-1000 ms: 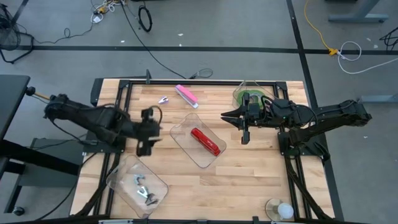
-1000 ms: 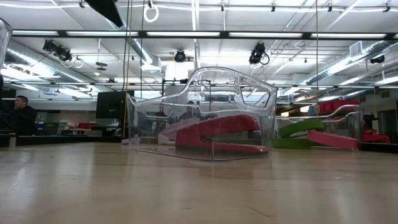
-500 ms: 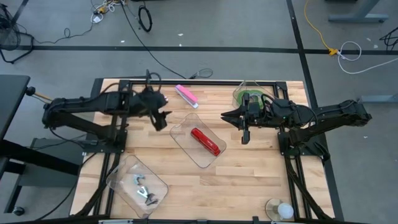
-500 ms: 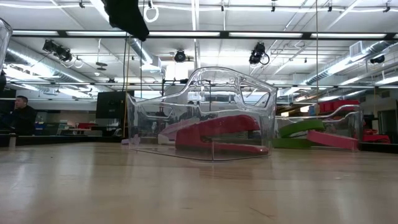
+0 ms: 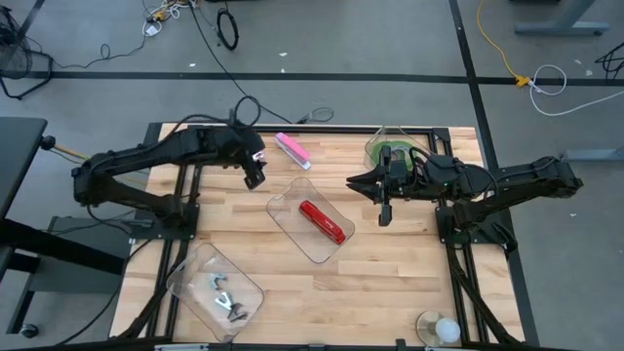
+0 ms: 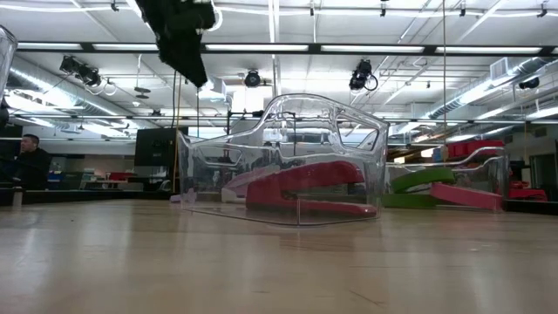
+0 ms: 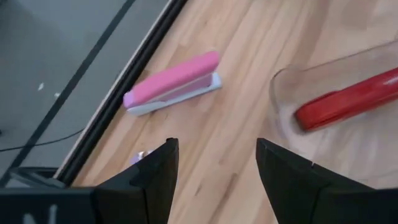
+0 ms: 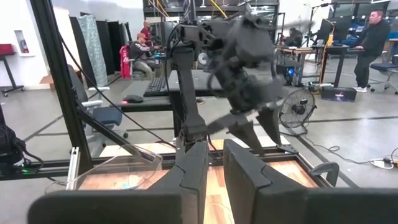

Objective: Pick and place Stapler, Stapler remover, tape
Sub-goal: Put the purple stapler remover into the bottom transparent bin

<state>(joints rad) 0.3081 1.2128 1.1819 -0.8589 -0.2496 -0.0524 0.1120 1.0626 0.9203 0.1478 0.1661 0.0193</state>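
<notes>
My left end effector (image 5: 255, 178), half open and empty, hovers near the pink stapler (image 7: 172, 82); next: descend, straddle, close

The wooden table (image 5: 390, 263) carries a pink stapler (image 5: 292, 149) just beyond the left pincer (image 5: 255, 179), with a small metal piece (image 5: 256, 156) beside that pincer. A clear tray (image 5: 285, 219) sits between the two pincers, another clear tray (image 5: 185, 283) lies well in front of the left pincer, and a third (image 5: 373, 146) sits by the right pincer (image 5: 384, 215).
</notes>
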